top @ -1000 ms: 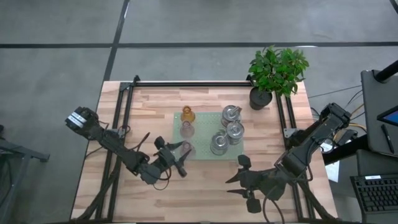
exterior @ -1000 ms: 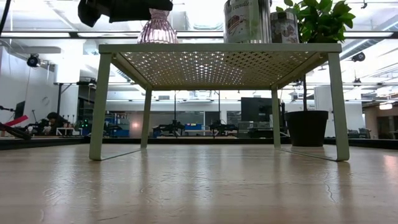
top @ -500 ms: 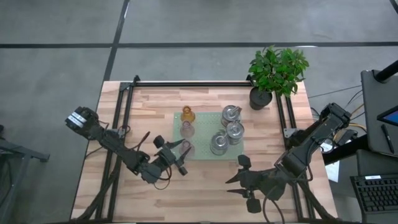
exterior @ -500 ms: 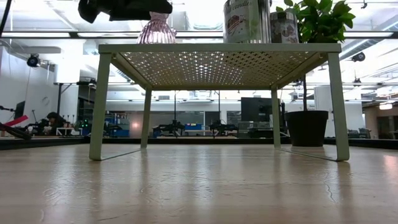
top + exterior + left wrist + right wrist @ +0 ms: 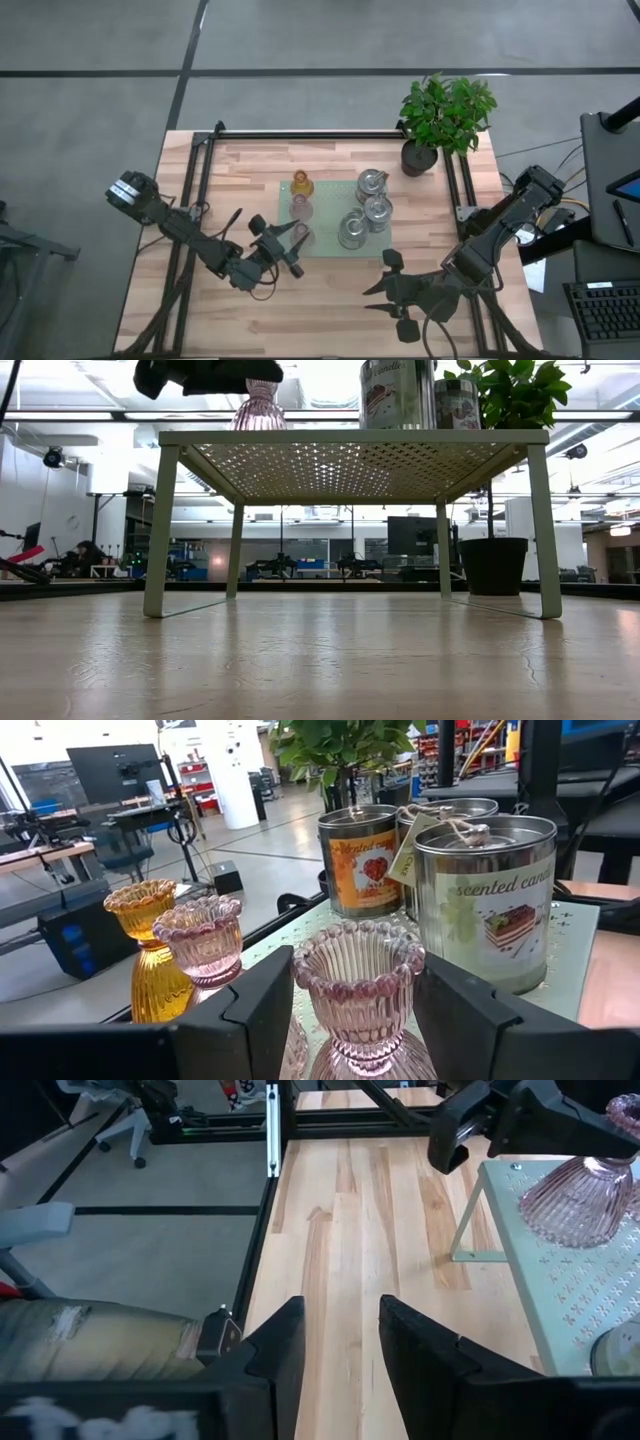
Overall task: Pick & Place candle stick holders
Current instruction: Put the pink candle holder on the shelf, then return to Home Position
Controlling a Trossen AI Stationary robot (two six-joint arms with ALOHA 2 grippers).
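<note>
The left hand (image 5: 291, 247) has edged toward the tray; its spread fingers bracket the pale pink holder (image 5: 362, 988), gaps showing.

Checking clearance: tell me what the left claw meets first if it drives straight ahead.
The near pink holder, already standing between the left claw's open fingers; the scented candle tins stand behind it, though depth is unclear.

Table (image 5: 330, 290): pale wood planks, smooth, slight sheen. Tray (image 5: 575, 955): pale green metal, perforated, matt. Pink holder (image 5: 362, 995): ribbed glass, glossy, beaded rim. Second pink holder (image 5: 204, 935) and amber holder (image 5: 150, 945): same ribbed glass. Tins (image 5: 485, 895): shiny metal, paper labels, twine-tied tags. Left gripper fingers (image 5: 255, 1010): matt black plastic.
</note>
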